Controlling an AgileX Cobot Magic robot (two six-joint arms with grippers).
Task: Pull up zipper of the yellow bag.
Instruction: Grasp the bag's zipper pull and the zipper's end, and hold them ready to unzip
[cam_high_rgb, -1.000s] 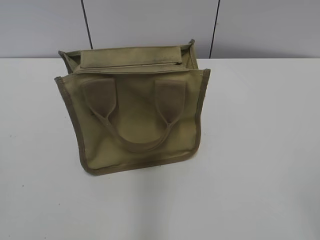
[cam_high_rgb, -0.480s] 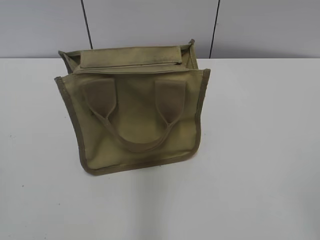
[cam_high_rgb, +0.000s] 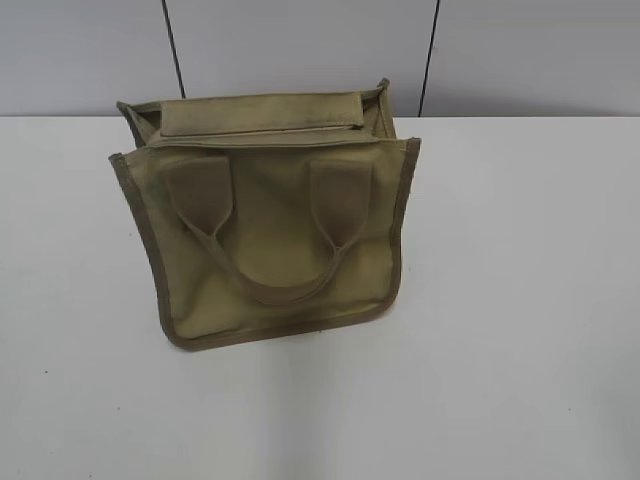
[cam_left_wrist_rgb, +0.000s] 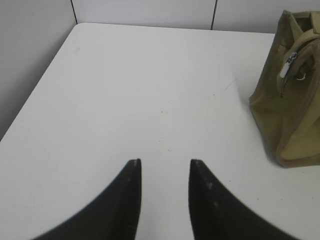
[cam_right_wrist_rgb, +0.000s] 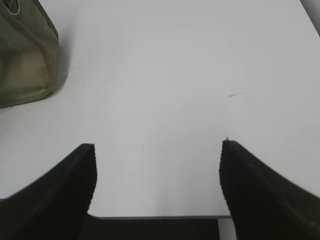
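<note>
Nothing has shifted since the earlier frames: one squarish khaki canvas yellow bag (cam_high_rgb: 265, 215) stands mid-table on the white table (cam_high_rgb: 520, 300), one loop handle facing the exterior camera. Its one zipper (cam_high_rgb: 255, 132) runs left to right along the top panel; the silver pull tab (cam_left_wrist_rgb: 286, 67) sits at the bag end facing the left arm. The left end effector (cam_left_wrist_rgb: 165, 167), jaws narrowly parted and empty, has the bag ahead to its right. The right end effector (cam_right_wrist_rgb: 157, 150), jaws wide and empty, has it ahead-left. By my judgement, the left arm is better placed for the tab.
</note>
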